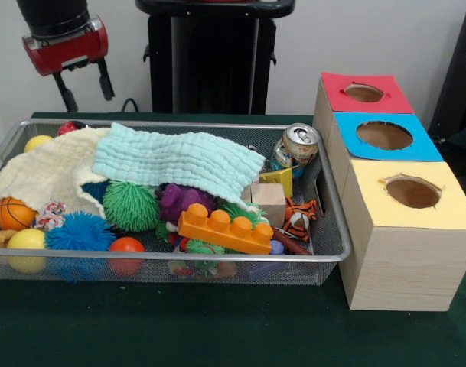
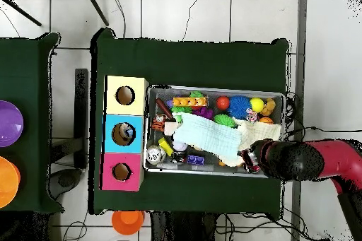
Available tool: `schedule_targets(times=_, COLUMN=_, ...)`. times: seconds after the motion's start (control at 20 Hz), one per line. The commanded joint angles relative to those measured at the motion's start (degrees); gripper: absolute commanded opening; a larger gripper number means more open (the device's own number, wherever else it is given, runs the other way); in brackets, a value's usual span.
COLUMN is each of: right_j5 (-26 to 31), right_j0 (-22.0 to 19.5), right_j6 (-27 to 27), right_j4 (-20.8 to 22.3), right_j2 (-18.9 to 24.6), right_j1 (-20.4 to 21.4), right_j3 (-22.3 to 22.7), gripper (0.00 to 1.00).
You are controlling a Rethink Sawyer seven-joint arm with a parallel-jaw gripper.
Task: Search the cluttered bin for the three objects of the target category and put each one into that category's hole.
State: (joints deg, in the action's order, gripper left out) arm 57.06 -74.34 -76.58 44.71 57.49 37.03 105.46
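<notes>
Red-black gripper (image 1: 85, 86) above far corner of long silver wire-mesh basket (image 1: 334, 222), black fingers (image 1: 106, 82) spread wide, empty. Red-surround round hole (image 1: 363, 92) on pale wooden box, unobstructed.

In the silver mesh bin (image 1: 324, 200), pale mint (image 1: 179, 159) and cream cloths (image 1: 45, 174) are seen beside an orange brick (image 1: 226, 228), a green spiky ball (image 1: 131, 205) and what may be a tiger-striped toy (image 1: 300, 218).

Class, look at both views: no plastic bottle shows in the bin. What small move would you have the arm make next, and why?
Probably lower the open end effector onto the mint cloth and lift it aside. It and the cream cloth cover much of the wire bin, only a can and toys show, so bottles may lie beneath.
</notes>
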Motion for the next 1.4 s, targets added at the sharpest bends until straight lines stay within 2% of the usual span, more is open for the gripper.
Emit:
schedule_targets(times=0.05, right_j5=-4.0, right_j0=-0.7, right_j6=20.2, right_j4=5.1, right_j2=0.4, right_j1=-2.8, right_j3=-9.7, gripper=1.0)
schedule_targets(times=0.25, right_j5=-4.5, right_j0=0.1, right_j6=23.2, right_j4=6.1, right_j2=-0.1, right_j1=-7.7, right_j3=-13.5, gripper=1.0)
schedule_targets(times=0.45, right_j5=-4.5, right_j0=0.6, right_j6=25.5, right_j4=7.5, right_j2=-0.6, right_j1=-10.1, right_j3=-16.5, gripper=1.0)
schedule_targets(times=0.7, right_j5=0.4, right_j0=1.6, right_j6=27.8, right_j4=6.6, right_j2=-2.0, right_j1=-13.3, right_j3=-18.4, gripper=1.0)
schedule_targets(times=0.85, right_j5=0.9, right_j0=2.5, right_j6=27.4, right_j4=7.5, right_j2=-3.8, right_j1=-15.2, right_j3=-19.2, gripper=1.0)
schedule_targets(times=1.4, right_j5=3.6, right_j0=6.3, right_j6=28.0, right_j4=7.6, right_j2=-9.6, right_j1=-16.8, right_j3=-22.0, gripper=1.0)
